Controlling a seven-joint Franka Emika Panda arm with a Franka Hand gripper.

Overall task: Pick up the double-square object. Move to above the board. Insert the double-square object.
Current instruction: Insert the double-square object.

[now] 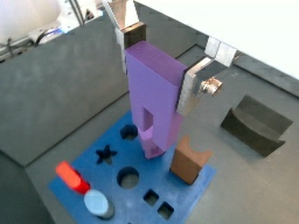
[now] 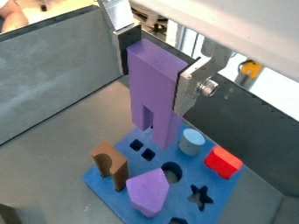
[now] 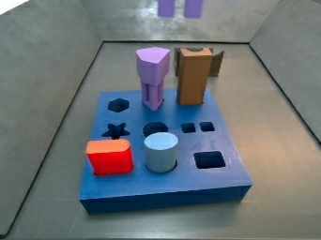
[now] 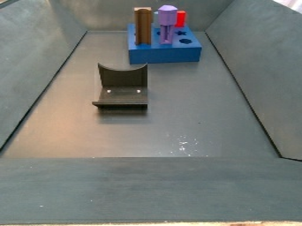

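**Purple block held high over the blue board**

From where I stand, the gripper (image 1: 160,59) is up in the air above the board (image 1: 114,147), its two silver fingers (image 1: 194,80) pinching the double-square object (image 1: 153,96) by its upper part. In both wrist views the tall light-purple block hangs upright between the plates, flat top level with them, the slot in its lower half showing and its two square legs pointing down at the board. The legs look clear of the blue surface; I cannot tell exactly which hole they hang over.

In a side view only the two leg ends of the block (image 3: 179,7) show at the top edge of the picture, high above the slab (image 3: 163,187).

On the board stand a purple pentagonal-topped peg (image 3: 152,75) and a tall brown block (image 3: 194,75), side by side along the far part. Nearer sit a red block (image 3: 108,157) and a light-blue cylinder (image 3: 160,152), just beside each other. Open holes show around them: a hexagon (image 3: 118,105), a star (image 3: 116,129), a circle (image 3: 156,127), a pair of small squares (image 3: 197,127) and a bigger square (image 3: 211,161).

The fixture (image 4: 122,86) stands on the grey floor, well apart from the board.
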